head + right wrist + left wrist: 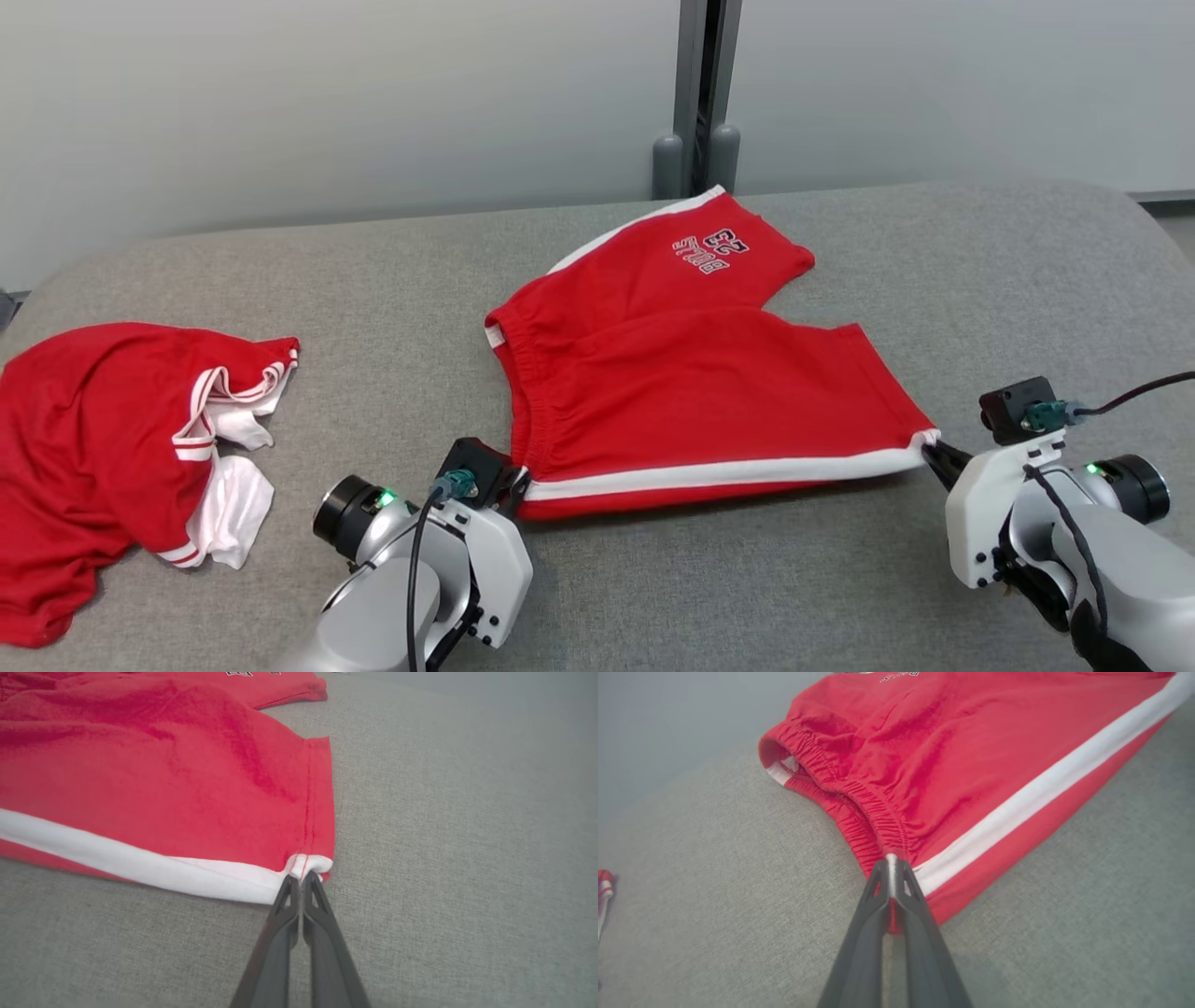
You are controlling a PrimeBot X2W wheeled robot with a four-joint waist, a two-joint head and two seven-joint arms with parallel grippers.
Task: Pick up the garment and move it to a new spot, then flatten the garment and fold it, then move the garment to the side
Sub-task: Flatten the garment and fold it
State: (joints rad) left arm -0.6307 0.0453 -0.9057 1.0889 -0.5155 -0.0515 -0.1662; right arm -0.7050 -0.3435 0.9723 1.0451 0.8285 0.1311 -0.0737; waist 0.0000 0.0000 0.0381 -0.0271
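The garment [691, 373] is a pair of red shorts with a white side stripe and a printed logo, spread on the grey table [597, 579]. My left gripper [516, 485] is shut on its waistband corner, where the white stripe meets the elastic [892, 858]. My right gripper [934, 455] is shut on the leg-hem corner, pinching the end of the white stripe [301, 865]. The near edge of the shorts [971, 765] is stretched between the two grippers. In the right wrist view the red shorts [163, 765] lie mostly flat with light wrinkles.
A second red garment with white trim [112, 448] lies crumpled at the table's left edge; a scrap of it [603, 886] shows in the left wrist view. A pale wall with a dark post [695, 93] stands behind the table.
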